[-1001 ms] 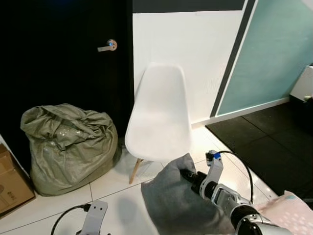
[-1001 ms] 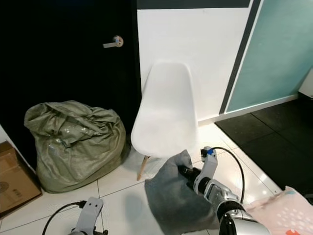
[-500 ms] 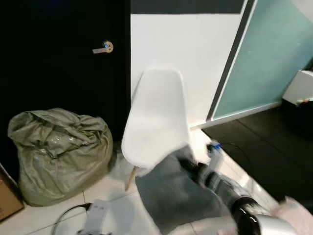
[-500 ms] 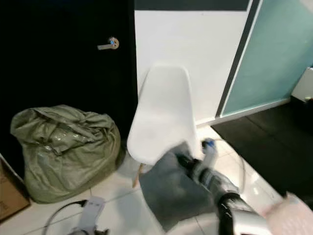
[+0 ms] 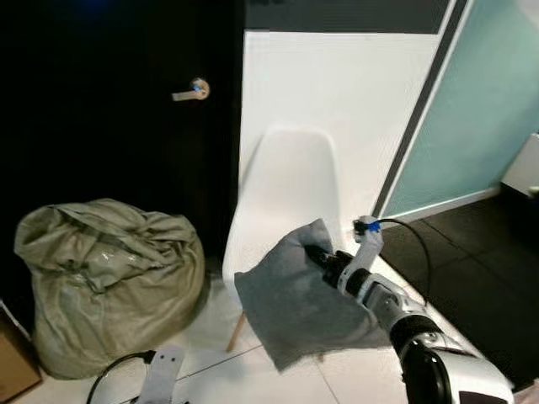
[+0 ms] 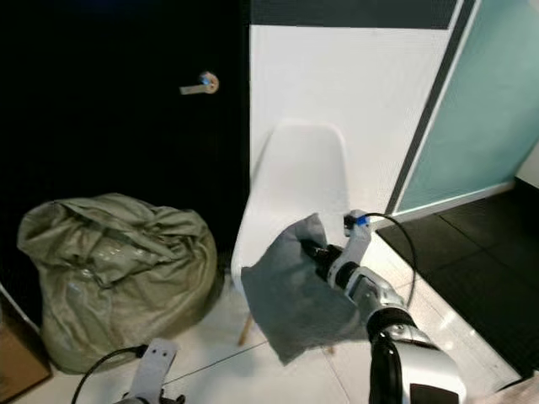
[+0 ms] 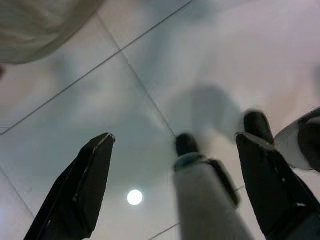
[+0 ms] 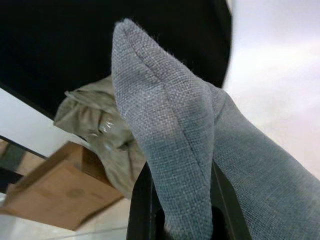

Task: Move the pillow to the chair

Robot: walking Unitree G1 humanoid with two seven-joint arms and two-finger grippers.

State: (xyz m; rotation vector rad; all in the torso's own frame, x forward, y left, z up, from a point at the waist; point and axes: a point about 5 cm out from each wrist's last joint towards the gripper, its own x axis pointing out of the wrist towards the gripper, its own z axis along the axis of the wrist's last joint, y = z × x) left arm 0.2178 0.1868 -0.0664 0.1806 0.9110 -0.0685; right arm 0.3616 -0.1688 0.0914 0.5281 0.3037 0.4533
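Moved: pillow (image 5: 299, 301) is higher than 1 second ago, now in front of the chair (image 5: 286, 202) seat.
Right claw (image 5: 320, 256): pinches the pillow's top corner and holds it in the air.
Left claw (image 7: 172, 170): 2 fingers spread wide, low over the floor (image 7: 150, 65).
Bag (image 5: 105, 273): beside the chair.

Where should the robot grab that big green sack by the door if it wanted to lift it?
Probably by the bunched, crumpled folds at the top of the green sack, coming from above. The cloth gathers into ridges there that two fingers could pinch, while the sides bulge round and smooth. The right gripper already holds the pillow.
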